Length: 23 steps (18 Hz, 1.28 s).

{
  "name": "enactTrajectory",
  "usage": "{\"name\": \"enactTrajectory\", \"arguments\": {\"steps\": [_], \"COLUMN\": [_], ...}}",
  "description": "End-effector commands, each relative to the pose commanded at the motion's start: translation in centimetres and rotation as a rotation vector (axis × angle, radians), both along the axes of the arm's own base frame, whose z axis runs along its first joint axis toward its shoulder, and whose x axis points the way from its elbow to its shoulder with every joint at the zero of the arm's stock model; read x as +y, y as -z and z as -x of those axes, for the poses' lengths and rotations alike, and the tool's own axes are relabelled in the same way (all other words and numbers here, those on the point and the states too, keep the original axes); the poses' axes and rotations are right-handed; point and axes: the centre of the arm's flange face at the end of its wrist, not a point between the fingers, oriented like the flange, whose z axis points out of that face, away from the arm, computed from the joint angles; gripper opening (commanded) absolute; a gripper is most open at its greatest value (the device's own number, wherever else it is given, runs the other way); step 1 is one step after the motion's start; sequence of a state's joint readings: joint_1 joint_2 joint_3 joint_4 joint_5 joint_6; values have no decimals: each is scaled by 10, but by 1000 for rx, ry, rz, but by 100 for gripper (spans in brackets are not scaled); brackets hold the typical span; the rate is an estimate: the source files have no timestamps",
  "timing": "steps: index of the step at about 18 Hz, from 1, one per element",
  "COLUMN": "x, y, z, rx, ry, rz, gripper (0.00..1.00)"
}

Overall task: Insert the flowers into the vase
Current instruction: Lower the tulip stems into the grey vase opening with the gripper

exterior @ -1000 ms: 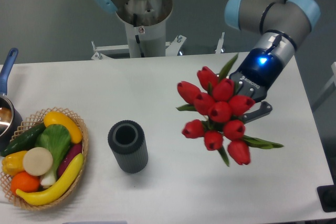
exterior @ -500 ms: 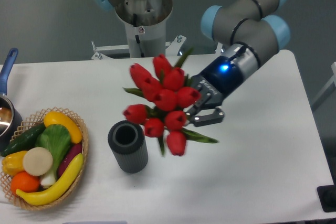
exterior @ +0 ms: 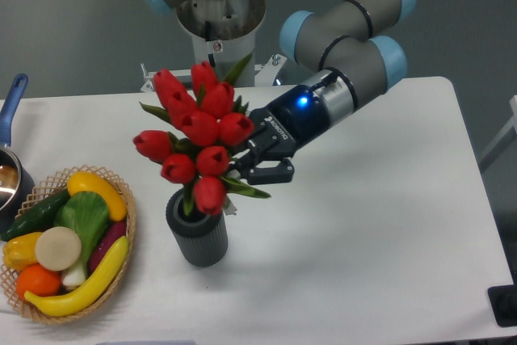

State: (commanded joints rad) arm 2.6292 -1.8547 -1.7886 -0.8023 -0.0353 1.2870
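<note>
The flowers (exterior: 196, 138), a bunch of red tulip buds with green leaves, hang in the air directly above the vase (exterior: 197, 233), with the lowest bud overlapping the vase's mouth from this angle; whether any stem is already inside cannot be told. The bunch leans up and to the left, away from the gripper (exterior: 260, 157), whose dark fingers are clamped on the stems and leaves at the bunch's right side. The vase, a dark grey ribbed cylinder, stands upright on the white table (exterior: 380, 240), left of centre. The grey arm (exterior: 343, 54) with pale blue joint caps reaches in from the upper right, a blue light glowing on its wrist. To the left of the vase, apart from it, a woven wicker basket (exterior: 125, 208) holds toy produce: a banana (exterior: 79, 288), a cucumber (exterior: 32, 214), an orange (exterior: 37, 280) and others. A blue-handled saucepan (exterior: 10, 169) sits at the table's left edge.
</note>
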Motion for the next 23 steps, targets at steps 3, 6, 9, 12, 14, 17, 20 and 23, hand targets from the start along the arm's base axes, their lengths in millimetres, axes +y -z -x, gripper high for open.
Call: {"name": "enactTrajectory", "arguments": {"steps": [3,6,9,12,14,17,20,23], "x": [7,10,11,8,12,14,16,19], "y": [4,13,20,33,35,39,45,51], "z": [-10,-16,-18,-25,-29,-28,-30,-29], "rx": [-8,-24,-37,-63,-65,-72,-81,-89], "ry": [20,29,34,35,46,47,52,54], "rz": [5,14,22,37,40,44,50,57], "gripper": [26,26,26,26,26,26,27,27]}}
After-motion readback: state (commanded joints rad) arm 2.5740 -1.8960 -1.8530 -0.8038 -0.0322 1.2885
